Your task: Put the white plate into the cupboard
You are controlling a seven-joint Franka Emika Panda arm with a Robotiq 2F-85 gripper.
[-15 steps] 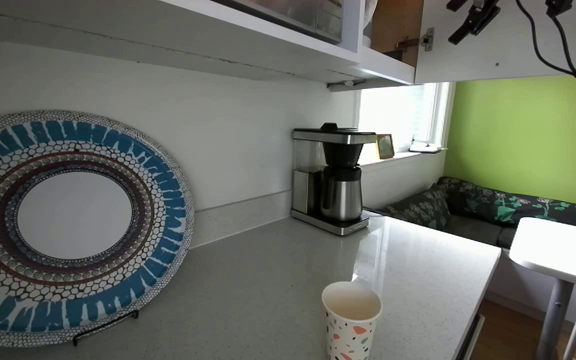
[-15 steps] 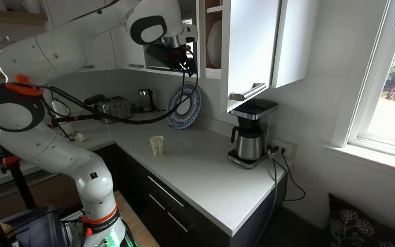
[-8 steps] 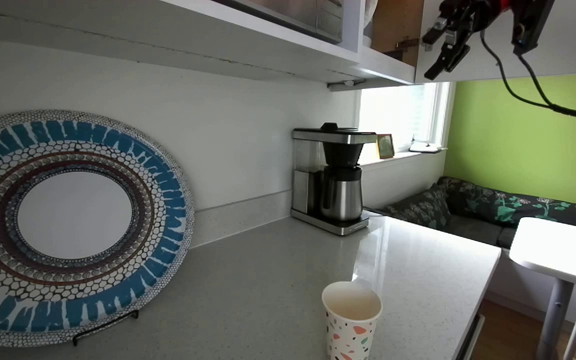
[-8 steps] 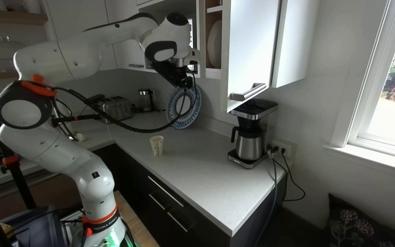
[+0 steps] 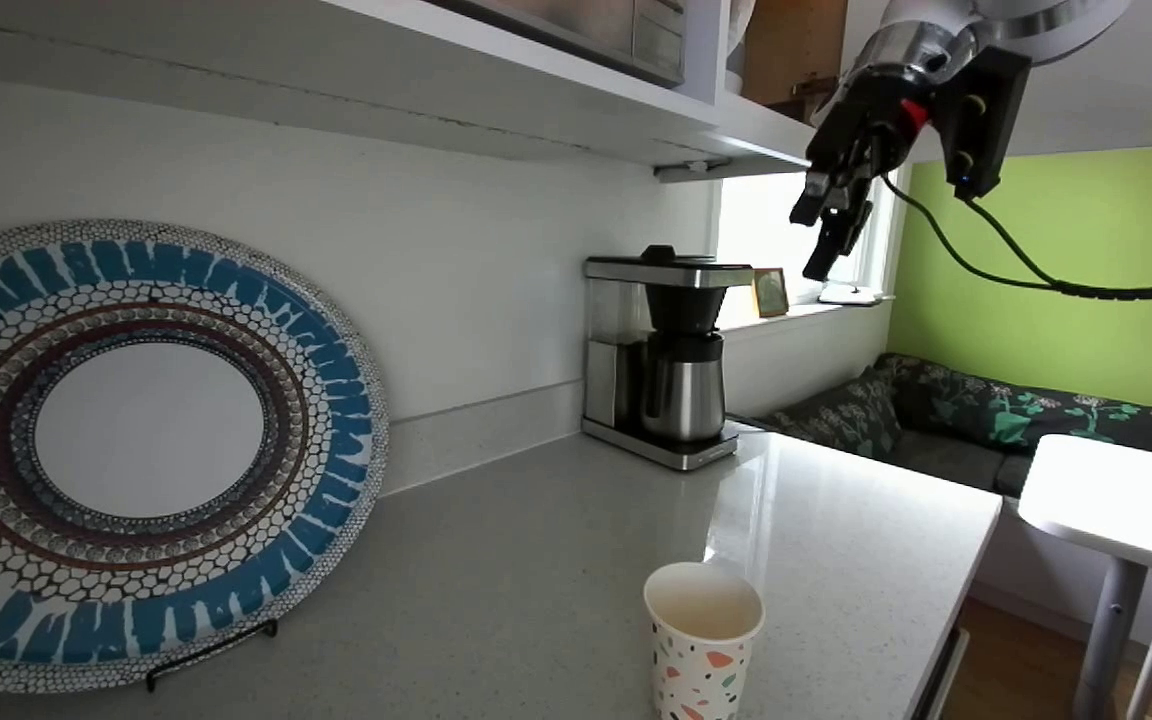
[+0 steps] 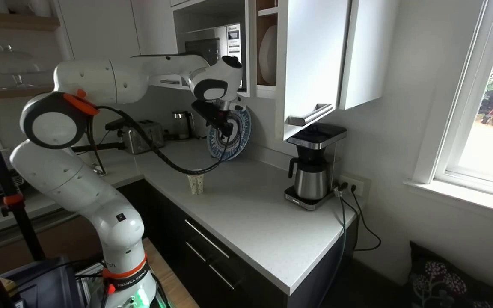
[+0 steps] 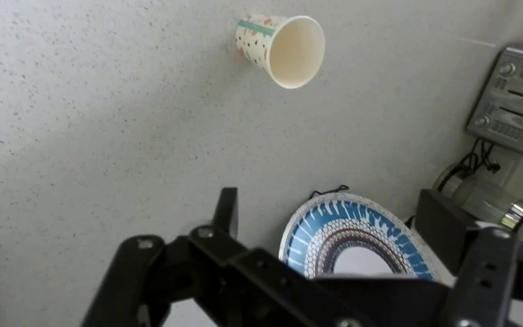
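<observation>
Inside the cupboard [image 6: 277, 92], the white plate [image 6: 268, 55] stands on edge behind the brown inner side, seen in an exterior view. Part of it is covered by the cupboard's swung-out white door [image 6: 315, 55]. My gripper [image 5: 814, 240] hangs below the cupboard's underside, above the counter and away from the plate. In the wrist view the gripper [image 7: 334, 212] is open, its two black fingers wide apart with nothing held. The patterned platter is seen far behind that gap. Neither plate nor cupboard shows in the wrist view.
The blue-patterned platter [image 5: 146, 430] leans on the wall. A paper cup [image 5: 704, 640] stands on the counter [image 6: 246, 214]. The coffee maker [image 6: 315, 167] is below the open door. A microwave [image 6: 212, 42] sits beside the cupboard. My cable [image 6: 165, 158] loops low near the cup.
My arm has come down over the last second. The gripper has dropped from cupboard height to below its underside, staying open. Plate, door and cup have not moved.
</observation>
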